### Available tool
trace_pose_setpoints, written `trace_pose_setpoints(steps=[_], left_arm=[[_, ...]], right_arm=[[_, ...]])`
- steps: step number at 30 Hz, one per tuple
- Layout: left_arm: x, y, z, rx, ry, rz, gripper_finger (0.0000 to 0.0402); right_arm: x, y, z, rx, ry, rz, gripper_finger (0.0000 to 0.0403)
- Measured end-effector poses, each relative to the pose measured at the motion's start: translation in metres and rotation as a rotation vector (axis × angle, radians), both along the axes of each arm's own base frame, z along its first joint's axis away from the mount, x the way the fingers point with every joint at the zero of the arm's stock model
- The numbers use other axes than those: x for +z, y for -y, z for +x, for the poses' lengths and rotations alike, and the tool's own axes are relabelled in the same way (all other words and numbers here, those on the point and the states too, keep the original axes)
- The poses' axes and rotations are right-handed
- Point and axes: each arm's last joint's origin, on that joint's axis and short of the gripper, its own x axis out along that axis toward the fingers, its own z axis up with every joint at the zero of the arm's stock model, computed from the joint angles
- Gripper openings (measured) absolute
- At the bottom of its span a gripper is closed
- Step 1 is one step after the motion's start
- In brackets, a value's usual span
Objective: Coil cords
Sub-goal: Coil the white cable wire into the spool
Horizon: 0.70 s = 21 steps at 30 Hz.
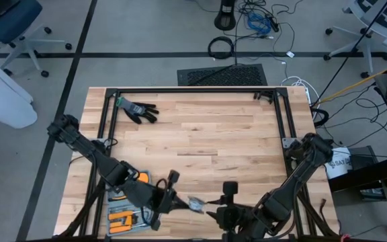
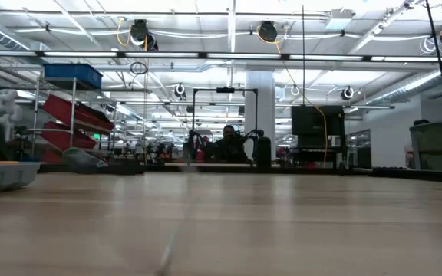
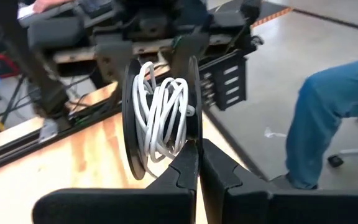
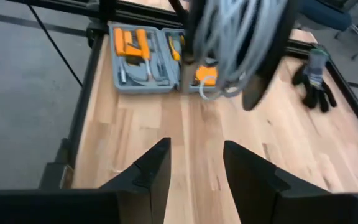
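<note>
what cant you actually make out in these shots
- High view: the cord spool between the left gripper and right gripper is too small to tell how much is wound.
- Left wrist view: the spool's hub is hidden behind the white cord.
- Right wrist view: the spool is blurred and cut off by the edge.
- Low view: neither gripper shows.

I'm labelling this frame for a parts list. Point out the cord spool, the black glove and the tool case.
cord spool [image 3: 161, 118], left wrist view, on the white windings between its black discs.
black glove [image 1: 138, 109], high view, on its palm.
tool case [image 4: 143, 59], right wrist view, on the open grey tray.
</note>
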Motion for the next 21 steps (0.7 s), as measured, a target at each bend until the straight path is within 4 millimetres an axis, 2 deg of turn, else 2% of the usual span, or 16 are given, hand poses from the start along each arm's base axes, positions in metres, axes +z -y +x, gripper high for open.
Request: trace_pose_setpoints(steps=[6, 11, 17, 21], left_arm=[[0.015, -0.026, 0.001, 0.05, 0.035, 0.003, 0.0006], [0.032, -0.04, -0.007, 0.035, 0.067, -0.025, 0.0006], [0.04, -0.046, -0.017, 0.035, 0.076, -0.009, 0.0006], [0.044, -0.051, -0.02, 0.043, 0.095, 0.018, 0.0006]], right_arm=[[0.001, -0.002, -0.01, -0.023, 0.003, -0.028, 0.0135], [-0.028, -0.008, -0.011, -0.088, 0.09, -0.061, 0.0135], [-0.065, 0.006, 0.015, -0.188, 0.268, -0.055, 0.0135], [-0.087, 0.018, 0.035, -0.154, 0.376, -0.012, 0.0135]])
